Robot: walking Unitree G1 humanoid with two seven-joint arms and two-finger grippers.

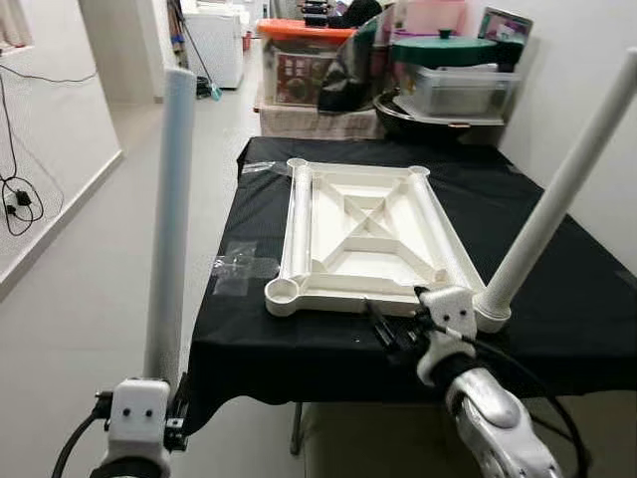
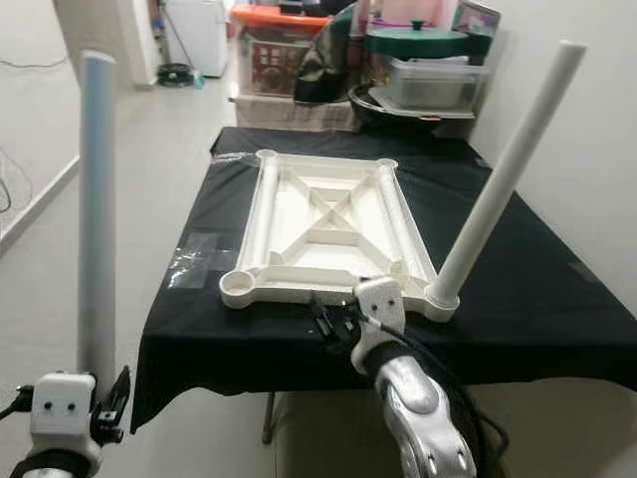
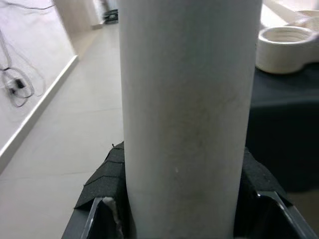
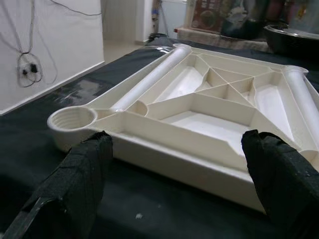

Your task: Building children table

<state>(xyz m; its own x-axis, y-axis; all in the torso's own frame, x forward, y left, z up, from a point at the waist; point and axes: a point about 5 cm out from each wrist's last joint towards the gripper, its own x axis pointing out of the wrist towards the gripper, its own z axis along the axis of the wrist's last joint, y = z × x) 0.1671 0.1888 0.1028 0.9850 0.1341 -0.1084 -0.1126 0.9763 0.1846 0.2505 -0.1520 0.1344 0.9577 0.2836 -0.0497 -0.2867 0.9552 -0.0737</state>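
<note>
Left gripper [image 3: 177, 219] is clamping our upright leg tube [image 1: 171, 229]. Right gripper [image 4: 184, 169] is hovering spread (holding nothing), tabletop frame [image 1: 363, 234] just beyond it.

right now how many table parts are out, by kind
upside-down white tabletop on the black cloth: 1
white table legs: 4, two lying in the tabletop, one standing in the tabletop's near right corner socket, one held upright in the left gripper
total: 5
</note>
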